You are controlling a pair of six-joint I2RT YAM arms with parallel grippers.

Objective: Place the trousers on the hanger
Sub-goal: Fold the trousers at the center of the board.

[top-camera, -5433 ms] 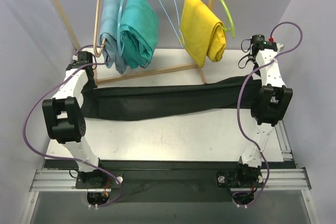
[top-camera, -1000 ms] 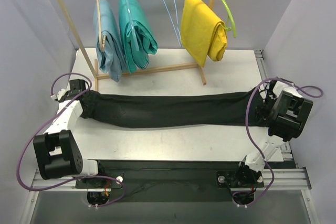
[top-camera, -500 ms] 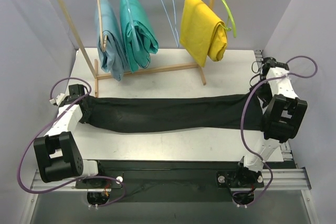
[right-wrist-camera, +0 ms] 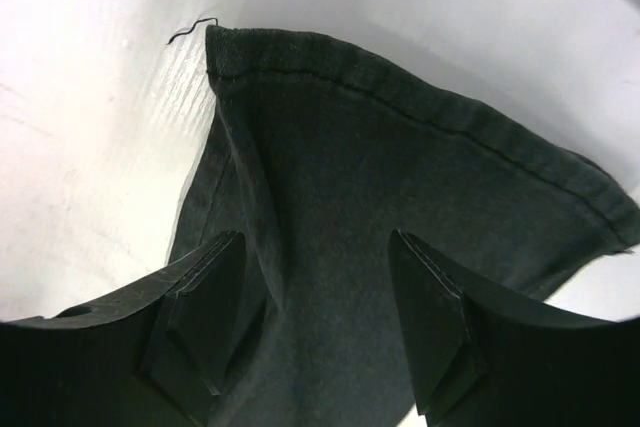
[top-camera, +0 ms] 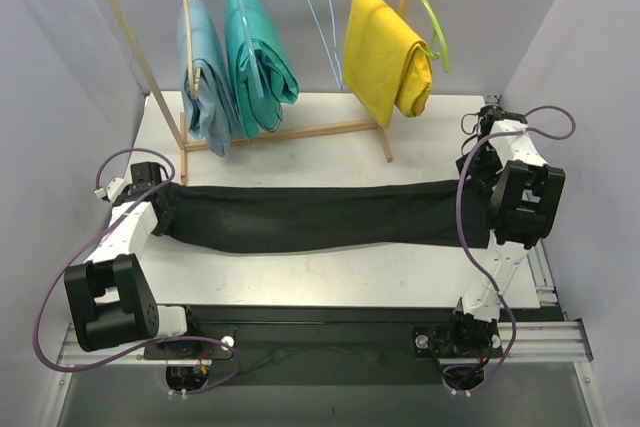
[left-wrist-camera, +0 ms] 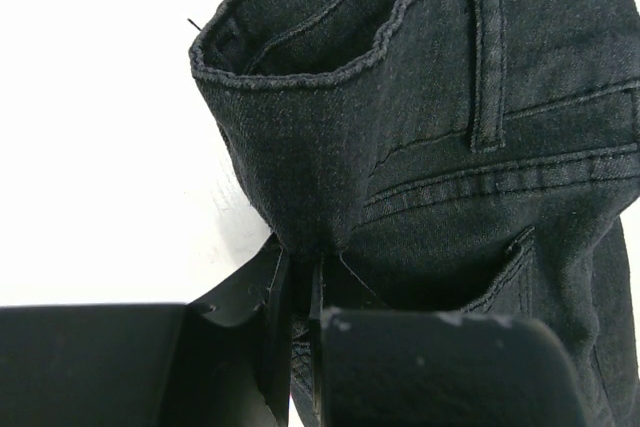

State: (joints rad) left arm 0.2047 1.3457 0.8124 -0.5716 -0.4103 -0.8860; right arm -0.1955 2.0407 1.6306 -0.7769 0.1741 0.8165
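The black trousers (top-camera: 310,215) lie stretched left to right across the white table (top-camera: 420,142). My left gripper (top-camera: 162,193) is shut on their waistband end; in the left wrist view the denim waistband (left-wrist-camera: 400,117) bunches into the closed fingers of the left gripper (left-wrist-camera: 303,292). My right gripper (top-camera: 476,165) hovers open over the leg end. In the right wrist view the right gripper (right-wrist-camera: 320,322) has its fingers wide apart, and the hem of the trousers (right-wrist-camera: 400,177) lies loose below them. The thin light-blue wire hanger (top-camera: 320,12) hangs bare on the rail between the teal and yellow garments.
A wooden rack (top-camera: 290,133) stands at the back of the table. On it hang a pale-blue garment (top-camera: 200,77), teal trousers (top-camera: 258,57) and yellow trousers (top-camera: 385,52) on a lime-green hanger (top-camera: 425,7). Grey walls close in on both sides.
My right gripper has opened and let go of the trouser leg end, then drawn back toward the far right corner. The left gripper still holds the waistband in the same place.
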